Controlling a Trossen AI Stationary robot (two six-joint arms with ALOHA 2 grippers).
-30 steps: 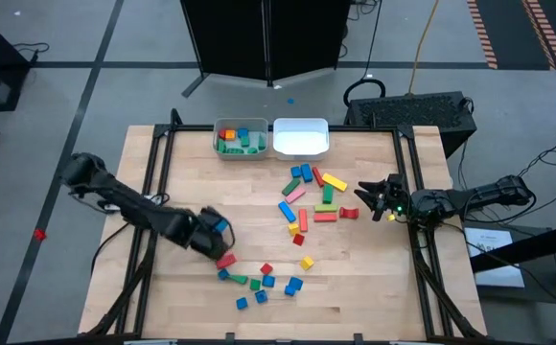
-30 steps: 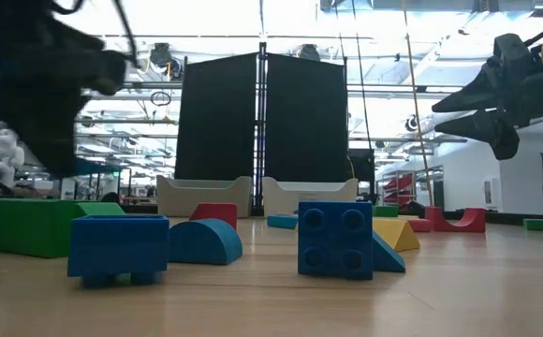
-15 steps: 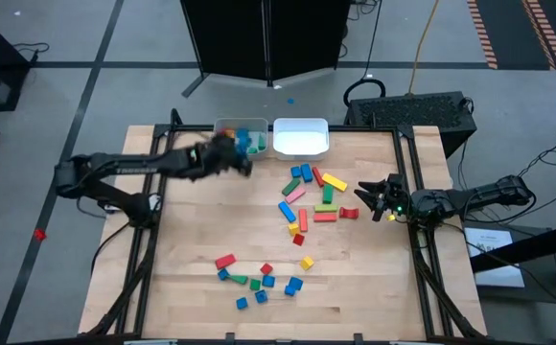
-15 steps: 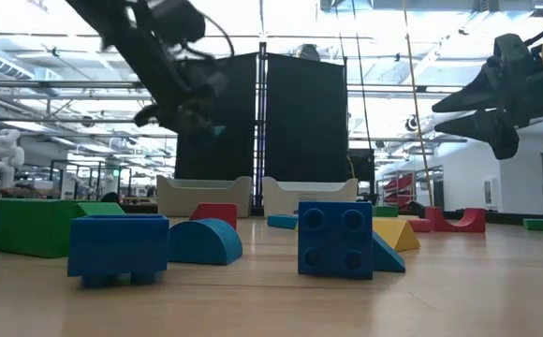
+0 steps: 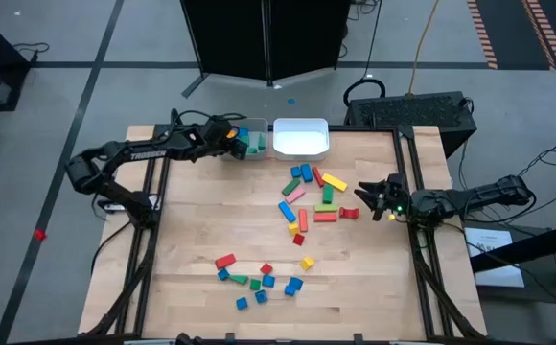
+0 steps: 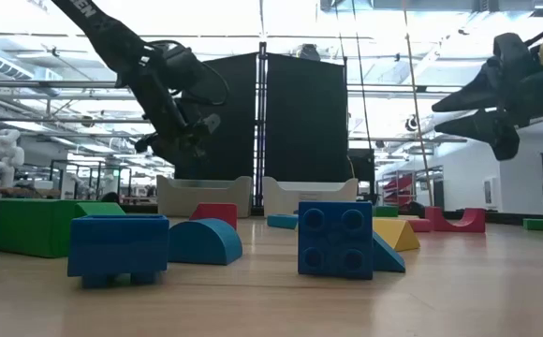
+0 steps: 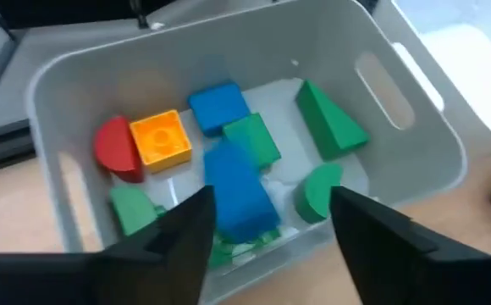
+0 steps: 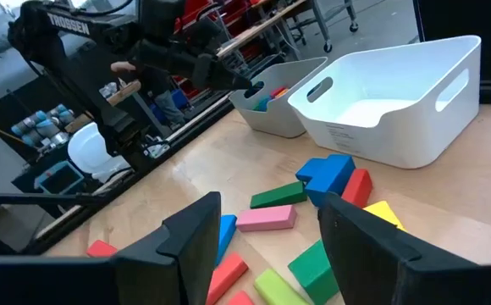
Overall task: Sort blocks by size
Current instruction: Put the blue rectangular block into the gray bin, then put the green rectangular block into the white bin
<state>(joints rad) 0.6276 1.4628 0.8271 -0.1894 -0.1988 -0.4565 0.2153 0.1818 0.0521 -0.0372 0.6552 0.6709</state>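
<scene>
Tabletop's left end effector now over bin, blue block released.

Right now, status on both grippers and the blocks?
Left gripper open over left pale bin, blue block dropping in. Right gripper open, waiting at table's right. Loose blocks remain; nothing in the way.

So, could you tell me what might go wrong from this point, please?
The blue block below the left gripper, whose fingers stand apart, could land on the pieces already crowding the left bin and bounce or tilt. The white bin right beside it looks empty, so a small aiming error could mix sizes. The right gripper waits open beside the middle cluster of blocks.
</scene>
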